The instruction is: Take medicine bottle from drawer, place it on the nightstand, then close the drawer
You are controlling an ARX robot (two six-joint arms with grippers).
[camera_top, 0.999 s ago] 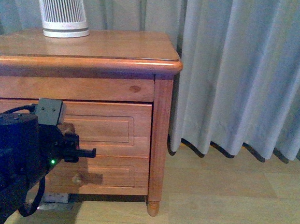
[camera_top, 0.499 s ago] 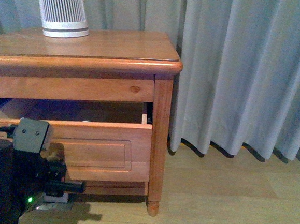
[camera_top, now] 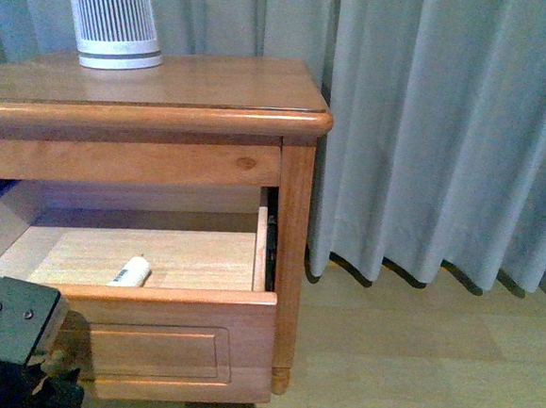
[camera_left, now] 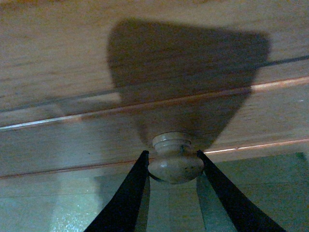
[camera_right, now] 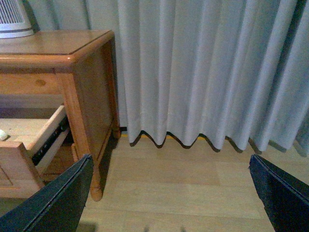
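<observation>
The nightstand (camera_top: 216, 81) stands at the left in the front view. Its upper drawer (camera_top: 176, 348) is pulled far out and shows its pale wood inside. The small white medicine bottle (camera_top: 130, 271) lies on its side on the drawer floor, near the front panel. My left gripper (camera_left: 173, 153) is shut on the round drawer knob (camera_left: 175, 166), with one dark finger on each side. In the front view only the left arm's dark body (camera_top: 7, 334) shows, at the bottom left. My right gripper (camera_right: 170, 159) is open and empty above the floor, to the right of the nightstand (camera_right: 91, 87).
A large white ribbed cylinder (camera_top: 113, 12) stands at the back left of the nightstand top. A pale grey curtain (camera_top: 449, 133) hangs behind and to the right. Wood floor (camera_top: 412, 366) lies right of the nightstand. The open drawer hides the lower drawer.
The drawer has gone from shut to far open. My left arm moved toward the camera and down with the knob. The medicine bottle has come into view.
</observation>
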